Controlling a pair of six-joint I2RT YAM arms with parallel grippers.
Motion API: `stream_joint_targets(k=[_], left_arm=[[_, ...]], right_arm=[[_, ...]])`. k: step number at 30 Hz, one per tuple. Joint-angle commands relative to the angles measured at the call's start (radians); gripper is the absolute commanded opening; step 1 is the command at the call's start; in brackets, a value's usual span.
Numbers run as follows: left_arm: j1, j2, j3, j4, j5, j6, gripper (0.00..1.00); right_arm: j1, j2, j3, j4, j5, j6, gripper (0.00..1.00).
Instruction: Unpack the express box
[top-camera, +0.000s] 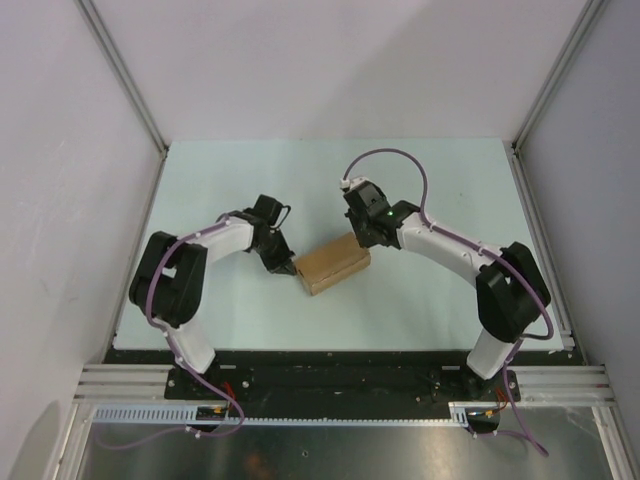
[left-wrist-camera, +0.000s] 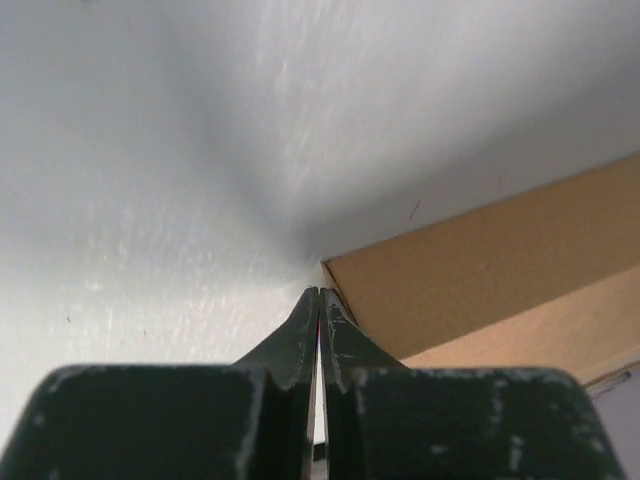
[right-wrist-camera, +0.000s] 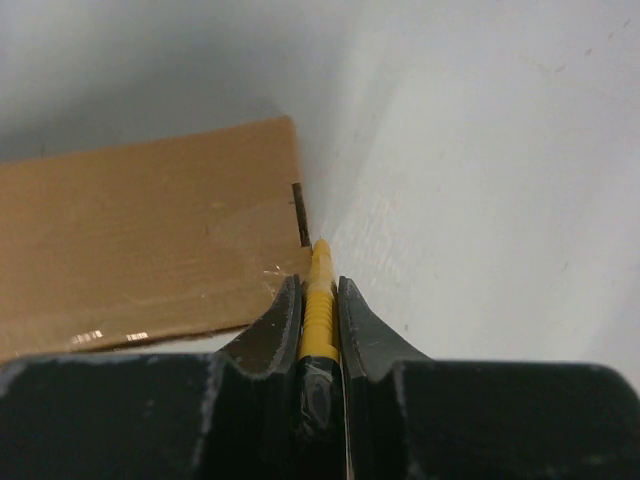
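From above, the express box (top-camera: 333, 264) lies flat on the pale counter (top-camera: 450, 180), set at a slant between the two arms, its lid down. The left hand (top-camera: 283, 265) sits at the box's left end, low and close to the corner. The right hand (top-camera: 366, 236) is at the box's far right corner, just above the top face.

In the left wrist view, that hand's two fingers are pressed together with nothing between them. Their tips rest just beside the box's near corner, and whether they touch the cardboard cannot be told.

In the right wrist view, the fingers are clamped on a yellow utility knife (right-wrist-camera: 320, 320), whose tip points at the box's end, right by a short dark slit at the edge of the top face. A strip of clear tape (right-wrist-camera: 235, 262) shines across the cardboard beside the tip.

The task looks barely begun: the knife is in hand and placed at the seam, but the box is closed and sealed. Cutting the tape, lifting the flap and taking out whatever is inside all seem left to do
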Motion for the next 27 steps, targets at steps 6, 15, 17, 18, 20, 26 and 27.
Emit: stream_joint_targets(k=[6,15,17,18,20,26,27], left_arm=[[0.021,0.104,0.187,0.177,0.06,0.035,0.08],[-0.01,0.213,0.353,0.235,0.08,0.207,0.13],[-0.004,0.224,0.384,0.237,0.049,0.207,0.19],[0.007,0.223,0.39,0.238,0.04,0.2,0.23],[0.022,0.203,0.391,0.238,0.02,0.186,0.34],[0.068,0.048,0.306,0.237,-0.045,0.227,0.65],[0.071,-0.008,0.289,0.233,-0.051,0.247,0.67]], right_arm=[[0.151,-0.053,-0.029,-0.043,-0.168,0.062,0.0],[0.234,-0.055,-0.03,0.035,-0.275,0.019,0.0],[0.241,-0.058,-0.03,0.024,-0.266,0.027,0.0],[0.243,-0.059,-0.03,0.017,-0.232,0.031,0.0],[0.24,-0.073,-0.03,-0.005,-0.2,0.037,0.0],[0.229,-0.177,-0.03,-0.032,-0.192,0.044,0.0],[0.226,-0.193,-0.03,-0.036,-0.227,0.042,0.0]])
